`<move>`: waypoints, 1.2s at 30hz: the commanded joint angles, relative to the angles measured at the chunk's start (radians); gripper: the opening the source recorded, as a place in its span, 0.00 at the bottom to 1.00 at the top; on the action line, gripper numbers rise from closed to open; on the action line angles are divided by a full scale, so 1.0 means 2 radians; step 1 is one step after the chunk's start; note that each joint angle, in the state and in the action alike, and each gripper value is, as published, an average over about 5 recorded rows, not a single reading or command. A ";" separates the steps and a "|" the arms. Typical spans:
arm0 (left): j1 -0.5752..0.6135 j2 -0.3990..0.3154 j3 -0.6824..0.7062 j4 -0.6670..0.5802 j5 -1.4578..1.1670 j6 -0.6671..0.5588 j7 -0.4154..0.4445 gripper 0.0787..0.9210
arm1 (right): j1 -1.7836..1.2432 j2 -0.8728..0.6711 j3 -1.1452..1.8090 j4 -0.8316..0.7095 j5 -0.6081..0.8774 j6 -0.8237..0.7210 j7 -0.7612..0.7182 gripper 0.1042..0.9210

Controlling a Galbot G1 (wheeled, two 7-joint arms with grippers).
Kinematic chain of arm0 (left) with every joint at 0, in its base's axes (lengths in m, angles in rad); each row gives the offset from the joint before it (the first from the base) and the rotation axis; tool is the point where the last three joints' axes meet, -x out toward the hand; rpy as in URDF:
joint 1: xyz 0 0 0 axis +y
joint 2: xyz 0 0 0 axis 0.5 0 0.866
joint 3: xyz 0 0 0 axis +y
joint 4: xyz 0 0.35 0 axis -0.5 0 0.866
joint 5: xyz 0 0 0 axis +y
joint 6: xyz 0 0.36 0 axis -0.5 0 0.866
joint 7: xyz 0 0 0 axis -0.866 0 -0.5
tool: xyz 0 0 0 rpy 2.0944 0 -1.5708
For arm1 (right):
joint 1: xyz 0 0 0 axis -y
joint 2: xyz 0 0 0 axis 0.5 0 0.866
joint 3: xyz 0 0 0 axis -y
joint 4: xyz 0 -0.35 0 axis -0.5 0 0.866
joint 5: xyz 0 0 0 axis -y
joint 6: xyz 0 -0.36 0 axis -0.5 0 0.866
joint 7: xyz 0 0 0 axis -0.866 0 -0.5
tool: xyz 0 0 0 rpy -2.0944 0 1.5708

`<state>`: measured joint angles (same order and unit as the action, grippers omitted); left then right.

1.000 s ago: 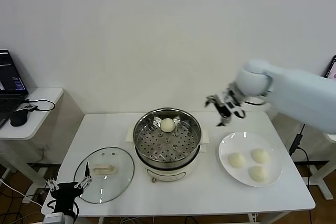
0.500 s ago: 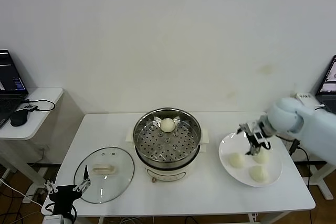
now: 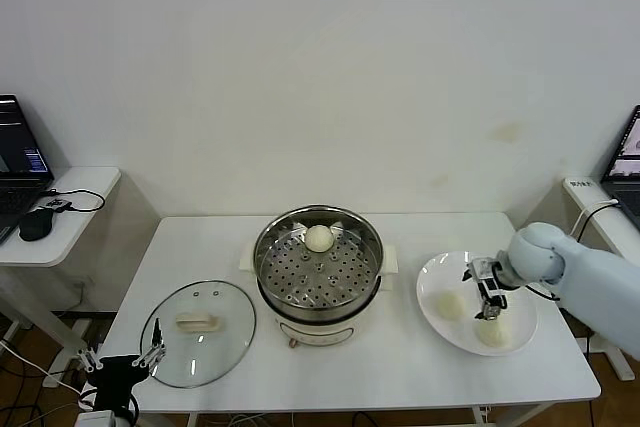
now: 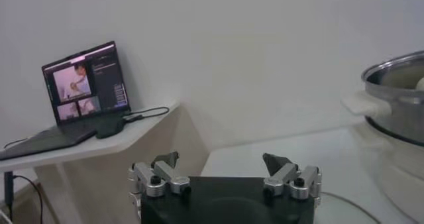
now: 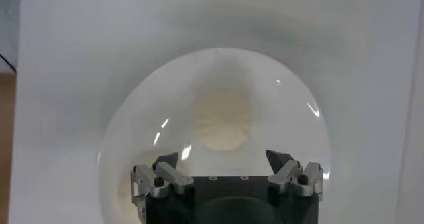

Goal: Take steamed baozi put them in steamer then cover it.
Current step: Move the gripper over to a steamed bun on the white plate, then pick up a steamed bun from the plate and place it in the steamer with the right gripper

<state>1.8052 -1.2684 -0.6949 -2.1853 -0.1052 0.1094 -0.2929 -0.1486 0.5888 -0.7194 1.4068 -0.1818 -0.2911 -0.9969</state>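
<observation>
A white rectangular bench [image 3: 400,367] stands against a plain white wall, with a small white side table [image 3: 60,209] carrying an open black laptop [image 4: 79,93] off its left edge. At the bench's centre sits the round shiny stainless-steel steamer [image 3: 318,265] on its cream-white base, one small cream-white steamed baozi [image 3: 318,238] lying on the perforated tray toward the far side. The round clear glass cover [image 3: 198,332] with a cream-white handle lies flat near the front left corner. Near the right edge a flat white plate [image 3: 432,277] holds more buns. The right pincer [image 3: 487,299] is low over the plate, fingers spread wide; its wrist view shows one bun [image 5: 222,119] on the plate, just beyond the open tips. From the head view the arm hides part of the plate, so only two buns show clearly there. The left pincer [image 3: 122,364] hangs open off the front left corner, partly cut off; its wrist view shows the laptop screen and the steamer's rim.
</observation>
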 commanded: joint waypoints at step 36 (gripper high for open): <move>0.000 -0.002 0.004 -0.008 0.001 0.001 -0.002 0.88 | 0.218 -0.021 -0.111 0.057 0.126 -0.053 -0.004 0.68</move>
<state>1.8041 -1.2725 -0.6859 -2.2005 -0.1035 0.1111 -0.2967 0.0825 0.6009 -0.8370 1.4522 -0.0441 -0.3746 -1.0000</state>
